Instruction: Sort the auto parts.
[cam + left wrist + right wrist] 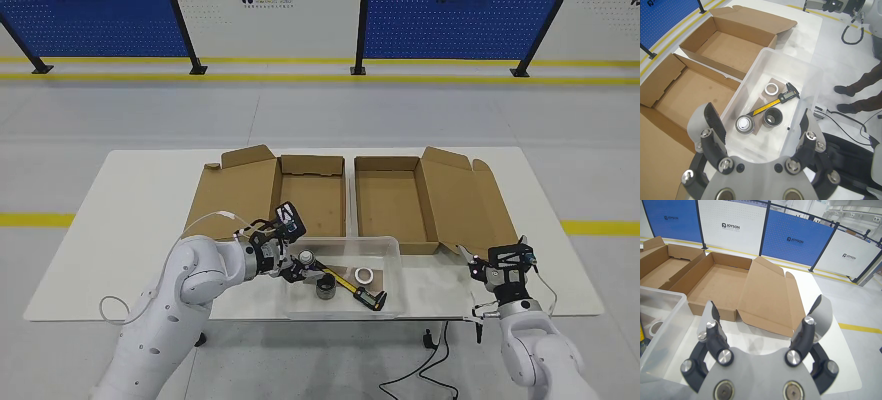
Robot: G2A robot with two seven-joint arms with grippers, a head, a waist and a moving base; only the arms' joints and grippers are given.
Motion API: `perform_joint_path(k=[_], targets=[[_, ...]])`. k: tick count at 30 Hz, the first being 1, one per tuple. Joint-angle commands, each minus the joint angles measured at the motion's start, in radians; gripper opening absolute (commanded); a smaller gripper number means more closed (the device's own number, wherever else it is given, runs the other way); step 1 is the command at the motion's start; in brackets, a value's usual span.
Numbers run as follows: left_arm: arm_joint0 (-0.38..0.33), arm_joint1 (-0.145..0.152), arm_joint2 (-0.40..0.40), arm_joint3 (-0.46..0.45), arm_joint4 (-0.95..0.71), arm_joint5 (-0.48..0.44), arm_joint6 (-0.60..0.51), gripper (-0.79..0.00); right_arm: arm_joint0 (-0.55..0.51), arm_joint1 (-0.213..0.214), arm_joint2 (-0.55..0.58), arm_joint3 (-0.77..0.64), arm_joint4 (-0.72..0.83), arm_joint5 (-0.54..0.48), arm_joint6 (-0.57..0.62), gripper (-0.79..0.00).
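A clear plastic bin (390, 262) (811, 66) at the table's front holds a yellow-and-black caliper (778, 102) (355, 289), a silver ring (771, 89) (366, 273), a black cylinder (772, 117) (326, 284) and a silver cylinder (744, 124) (306, 259). My left gripper (761, 121) (296, 250) hangs open over the bin's left end, above the two cylinders, holding nothing. My right gripper (766, 308) (497, 262) stands open and empty over the table at the right, beside the right box's flap.
Two open cardboard boxes (312, 195) (392, 200) sit side by side behind the bin, both with bare floors (719, 281). The right box's lid flap (768, 294) lies flat on the table. Cables run off the table's front edge (430, 340).
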Motion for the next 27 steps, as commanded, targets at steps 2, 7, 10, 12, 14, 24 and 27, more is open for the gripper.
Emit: perform_joint_path(k=[2, 7, 10, 12, 14, 24, 27], targets=[[0.0, 0.0, 0.0, 0.0, 0.0, 0.0, 0.0, 0.0, 0.0, 0.0, 0.0, 0.0, 0.0, 0.0, 0.0, 0.0], [0.0, 0.0, 0.0, 0.0, 0.0, 0.0, 0.0, 0.0, 0.0, 0.0, 0.0, 0.0, 0.0, 0.0, 0.0, 0.0], [0.0, 0.0, 0.0, 0.0, 0.0, 0.0, 0.0, 0.0, 0.0, 0.0, 0.0, 0.0, 0.0, 0.0, 0.0, 0.0], [0.002, 0.001, 0.003, -0.006, 0.019, 0.012, 0.005, 0.0, 0.0, 0.0, 0.0, 0.0, 0.0, 0.0, 0.0, 0.0], [-0.01, 0.003, 0.01, -0.01, 0.041, 0.014, -0.009, 0.0, 0.0, 0.0, 0.0, 0.0, 0.0, 0.0, 0.0, 0.0], [-0.106, -0.003, 0.092, 0.055, 0.035, 0.08, -0.135, 0.0, 0.0, 0.0, 0.0, 0.0, 0.0, 0.0, 0.0, 0.0], [-0.127, -0.005, 0.109, 0.082, 0.022, 0.09, -0.147, -0.018, 0.0, 0.0, 0.0, 0.0, 0.0, 0.0, 0.0, 0.0]])
